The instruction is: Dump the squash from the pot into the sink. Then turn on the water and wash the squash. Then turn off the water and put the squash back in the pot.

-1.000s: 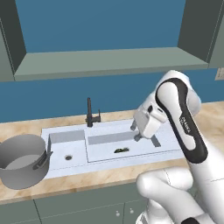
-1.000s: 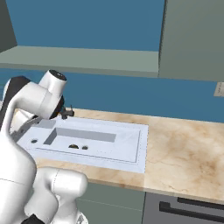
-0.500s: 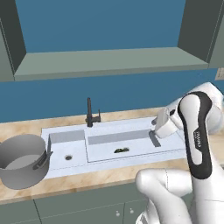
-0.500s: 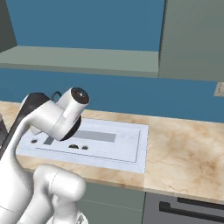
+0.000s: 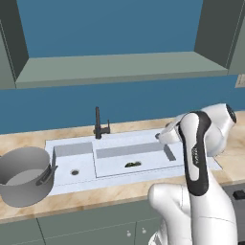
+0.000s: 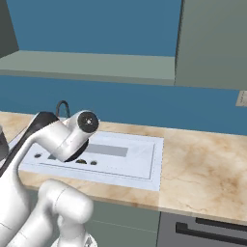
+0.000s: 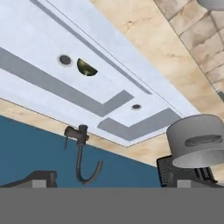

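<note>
Pale bluish-white, the sink (image 5: 143, 165) holds the squash (image 5: 132, 164) in its larger basin, and the grey pot (image 5: 25, 182) stands on the counter beside the small basin. Fingers spread wide, empty; misjudging the reach could knock the faucet (image 5: 99, 125) instead.

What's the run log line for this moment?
squash: in sink large basin | pot: on counter, left | faucet: untouched | gripper: open, empty

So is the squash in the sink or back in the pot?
In the sink: the squash lies in the larger basin; the pot sits on the counter.
</note>
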You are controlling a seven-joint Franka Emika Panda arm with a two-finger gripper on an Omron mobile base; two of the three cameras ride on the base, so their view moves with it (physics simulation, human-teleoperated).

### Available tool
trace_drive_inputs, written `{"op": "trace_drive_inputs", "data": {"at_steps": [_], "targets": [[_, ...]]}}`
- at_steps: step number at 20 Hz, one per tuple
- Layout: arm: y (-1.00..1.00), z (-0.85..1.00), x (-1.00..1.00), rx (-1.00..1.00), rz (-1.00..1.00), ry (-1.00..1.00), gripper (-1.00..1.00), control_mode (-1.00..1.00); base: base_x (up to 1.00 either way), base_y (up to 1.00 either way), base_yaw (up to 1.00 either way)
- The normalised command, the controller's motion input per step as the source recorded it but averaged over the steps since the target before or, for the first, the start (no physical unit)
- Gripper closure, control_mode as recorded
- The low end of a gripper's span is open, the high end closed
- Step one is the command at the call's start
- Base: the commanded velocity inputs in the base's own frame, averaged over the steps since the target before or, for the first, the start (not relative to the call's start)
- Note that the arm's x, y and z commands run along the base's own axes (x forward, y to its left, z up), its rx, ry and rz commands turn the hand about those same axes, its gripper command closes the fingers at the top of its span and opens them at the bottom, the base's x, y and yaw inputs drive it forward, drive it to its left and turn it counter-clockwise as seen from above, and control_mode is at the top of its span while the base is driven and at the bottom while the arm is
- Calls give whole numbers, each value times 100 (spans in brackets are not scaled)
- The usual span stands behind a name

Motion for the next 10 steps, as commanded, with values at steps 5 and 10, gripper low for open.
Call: {"op": "trace_drive_inputs", "data": {"at_steps": [5, 10], "targets": [[-7, 0, 74, 30, -1, 0, -100, -100, 0, 0, 0], [0, 0, 71, 30, 0, 0, -100, -100, 0, 0, 0]]}}
